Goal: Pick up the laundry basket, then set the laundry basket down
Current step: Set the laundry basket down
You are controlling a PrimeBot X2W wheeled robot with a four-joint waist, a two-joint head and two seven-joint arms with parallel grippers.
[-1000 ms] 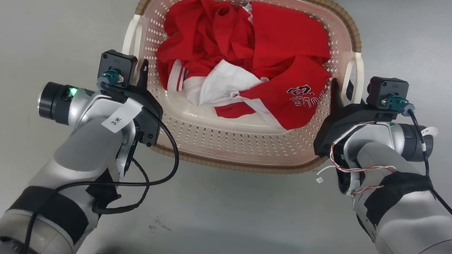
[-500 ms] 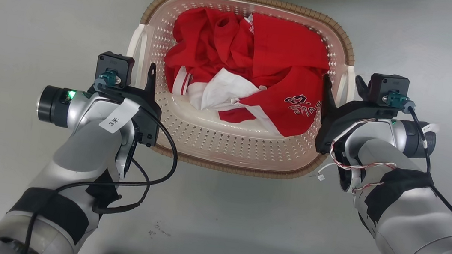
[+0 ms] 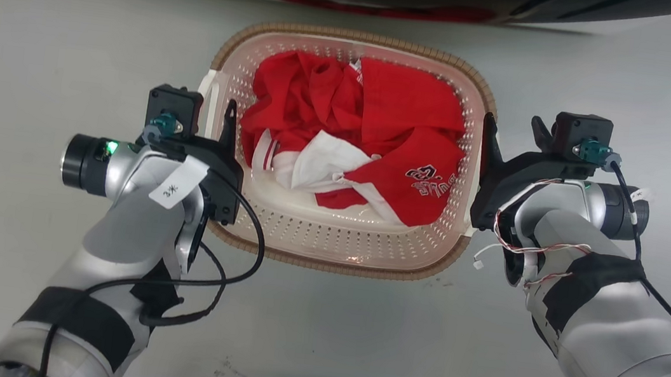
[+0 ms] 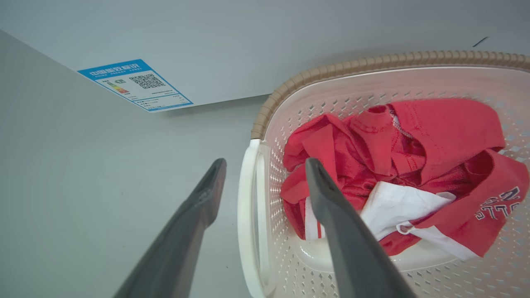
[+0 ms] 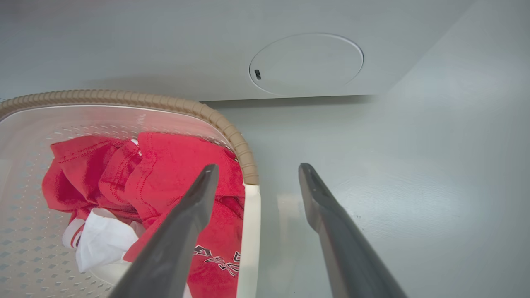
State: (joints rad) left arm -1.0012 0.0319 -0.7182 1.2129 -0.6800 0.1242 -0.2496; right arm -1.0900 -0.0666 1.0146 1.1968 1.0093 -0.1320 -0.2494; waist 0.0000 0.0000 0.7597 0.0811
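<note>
Grey fingers [image 4: 335, 223] of the left gripper [image 4: 265, 163] are seen spread, one outside and one inside the laundry basket [image 3: 354, 37]. The white left handle [image 4: 244, 207] is straddled, not pinched, with a gap on each side. The same is noted on the right: the fingers [image 5: 182, 231] of the right gripper [image 5: 257, 167] are held apart across the right handle [image 5: 248, 231], with no contact visible. Both handles are bracketed at once, judged so that a two-sided grasp keeps the load level. The basket is judged to be resting on the grey floor [image 3: 39, 49], between the two grippers, its far rim close to the washer front [image 4: 248, 41]. Red and white clothes [image 3: 410, 101] are heaped inside, below the rim, and the inner fingers are kept clear of them. This is after the set-down, not before the lift.
</note>
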